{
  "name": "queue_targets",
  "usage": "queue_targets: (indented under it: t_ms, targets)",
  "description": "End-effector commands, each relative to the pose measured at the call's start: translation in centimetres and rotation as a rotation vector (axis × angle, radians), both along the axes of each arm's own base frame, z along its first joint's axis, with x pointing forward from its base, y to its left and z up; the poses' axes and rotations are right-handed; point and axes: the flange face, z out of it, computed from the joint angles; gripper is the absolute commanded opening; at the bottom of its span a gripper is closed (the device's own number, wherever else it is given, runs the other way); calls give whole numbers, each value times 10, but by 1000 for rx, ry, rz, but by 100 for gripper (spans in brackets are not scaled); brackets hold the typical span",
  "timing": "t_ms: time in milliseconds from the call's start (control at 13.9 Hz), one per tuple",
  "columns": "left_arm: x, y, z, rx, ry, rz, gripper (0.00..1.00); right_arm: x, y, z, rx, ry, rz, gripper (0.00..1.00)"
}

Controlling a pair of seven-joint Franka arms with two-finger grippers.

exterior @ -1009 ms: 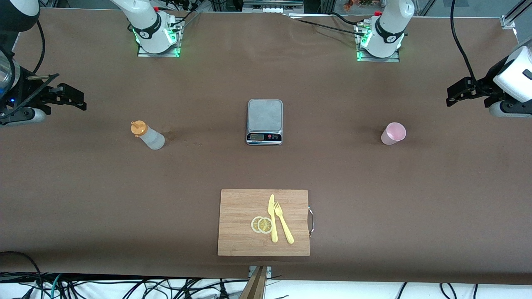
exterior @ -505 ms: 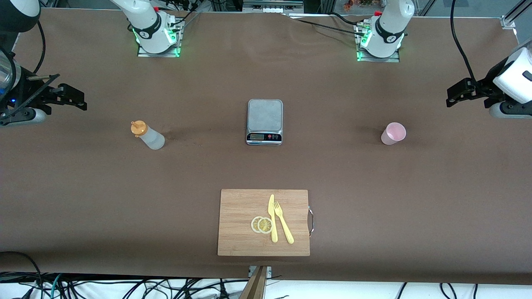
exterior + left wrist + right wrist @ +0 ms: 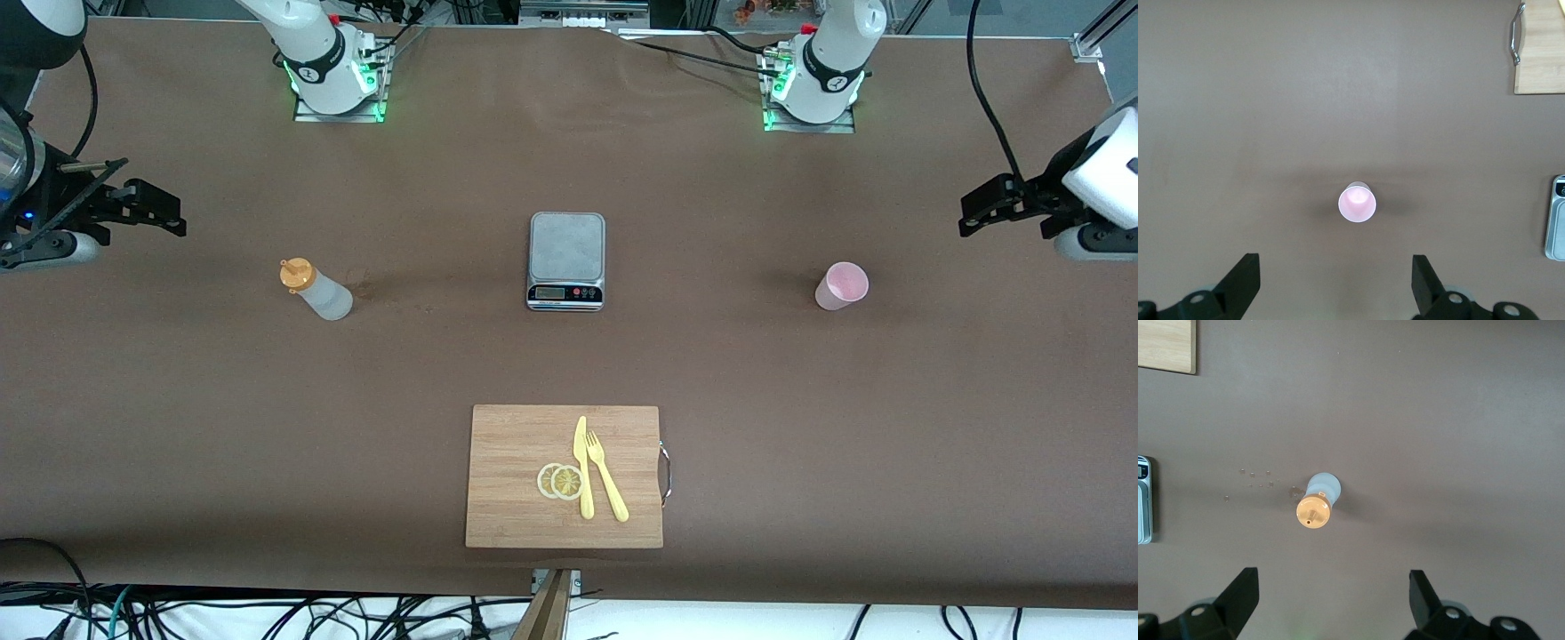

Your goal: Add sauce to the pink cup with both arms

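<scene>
The squeeze bottle (image 3: 316, 291), translucent whitish with an orange nozzle cap, stands on the table toward the right arm's end. It also shows in the right wrist view (image 3: 1317, 501). The pink cup (image 3: 841, 285) stands upright toward the left arm's end and looks empty in the left wrist view (image 3: 1357, 203). My right gripper (image 3: 167, 213) (image 3: 1331, 590) hangs open and empty above the table, outward of the bottle. My left gripper (image 3: 971, 215) hangs open and empty above the table, outward of the cup (image 3: 1335, 272).
A grey kitchen scale (image 3: 566, 260) sits mid-table between bottle and cup. A wooden cutting board (image 3: 507, 498) lies nearer the camera, with a yellow knife (image 3: 583, 471), a fork (image 3: 606, 480) and lemon slices (image 3: 560, 481) on it. Small droplets (image 3: 1258, 479) dot the table beside the bottle.
The left arm's hand has shifted slightly toward its end of the table. The right arm, the bottle and the cup have not moved.
</scene>
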Motion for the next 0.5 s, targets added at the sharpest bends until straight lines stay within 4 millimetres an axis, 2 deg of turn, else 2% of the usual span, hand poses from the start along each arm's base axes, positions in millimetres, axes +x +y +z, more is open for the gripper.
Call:
queue_targets:
  t_ms: [0,432]
  targets:
    - [5,-4,-3,-15,15,-6,100,-3,0,2,18,-1,5,100]
    - [0,-5,-10,-15,55,-19,100,-3,0,2,18,-1,5,100]
